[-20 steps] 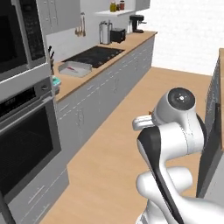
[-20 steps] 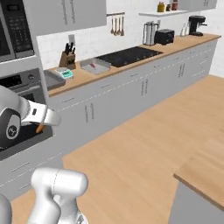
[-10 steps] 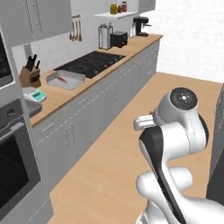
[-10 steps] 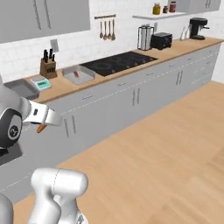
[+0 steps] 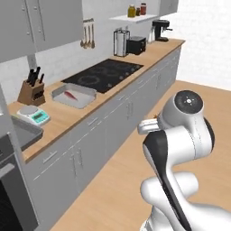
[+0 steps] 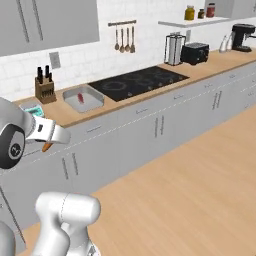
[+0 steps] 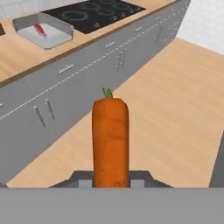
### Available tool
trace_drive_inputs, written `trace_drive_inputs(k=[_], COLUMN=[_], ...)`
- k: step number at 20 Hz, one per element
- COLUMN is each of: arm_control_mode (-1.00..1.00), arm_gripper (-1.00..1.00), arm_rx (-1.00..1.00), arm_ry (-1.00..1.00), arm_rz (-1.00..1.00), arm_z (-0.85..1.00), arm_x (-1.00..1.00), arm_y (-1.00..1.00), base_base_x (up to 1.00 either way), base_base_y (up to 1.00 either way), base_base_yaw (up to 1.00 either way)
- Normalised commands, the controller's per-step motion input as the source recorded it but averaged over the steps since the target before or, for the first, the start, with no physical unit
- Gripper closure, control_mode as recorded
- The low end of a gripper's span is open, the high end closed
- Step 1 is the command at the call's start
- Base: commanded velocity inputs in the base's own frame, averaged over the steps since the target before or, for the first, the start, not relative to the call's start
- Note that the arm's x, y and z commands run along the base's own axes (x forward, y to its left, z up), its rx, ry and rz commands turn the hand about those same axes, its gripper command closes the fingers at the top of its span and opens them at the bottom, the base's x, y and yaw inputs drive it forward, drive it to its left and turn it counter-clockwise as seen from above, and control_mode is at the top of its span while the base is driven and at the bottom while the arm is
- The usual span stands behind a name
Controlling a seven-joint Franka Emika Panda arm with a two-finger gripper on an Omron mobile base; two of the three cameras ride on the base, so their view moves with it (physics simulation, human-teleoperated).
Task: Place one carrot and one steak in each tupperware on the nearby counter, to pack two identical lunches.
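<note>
In hand view carrot (image 7: pixel 110 140) hides tool (image 7: pixel 111 181) tips; clamped.

Base has driven on: whole scene shifted across both base views. Built-in oven now nearly out of left base view. Light brown wood-look counter (image 5: pixel 113 97) closer and larger. Shallow grey rectangular tupperware (image 5: pixel 73 95) holding small red steak chunk (image 5: pixel 69 95) nearer. Black cooktop (image 5: pixel 103 74) now mid-frame.

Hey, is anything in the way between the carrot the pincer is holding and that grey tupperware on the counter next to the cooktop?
Nothing visible. The carrot is held out over open floor, and the tupperware, holding a steak, sits open-topped on the counter.
</note>
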Motion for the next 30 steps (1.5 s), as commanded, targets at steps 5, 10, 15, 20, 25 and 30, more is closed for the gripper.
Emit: trace_drive_inputs(k=[5, 10, 15, 20, 25, 30], arm_control_mode=[1.0, 1.0, 1.0, 1.0, 1.0, 1.0], arm_gripper=[1.0, 1.0, 1.0, 1.0, 1.0, 1.0], arm_rx=[0.0, 0.0, 0.0, 0.0, 0.0, 0.0], arm_ry=[0.0, 0.0, 0.0, 0.0, 0.0, 0.0], arm_rz=[0.0, 0.0, 0.0, 0.0, 0.0, 0.0], arm_z=[0.0, 0.0, 0.0, 0.0, 0.0, 0.0], arm_x=[0.0, 0.0, 0.0, 0.0, 0.0, 0.0], arm_y=[0.0, 0.0, 0.0, 0.0, 0.0, 0.0], base_base_x=[1.0, 1.0, 0.94, 0.63, 0.14, 0.07], base_base_y=[-0.19, -0.38, -0.35, -0.27, -0.32, -0.6], base_base_yaw=[0.21, 0.36, 0.5, 0.63, 0.66, 0.29])
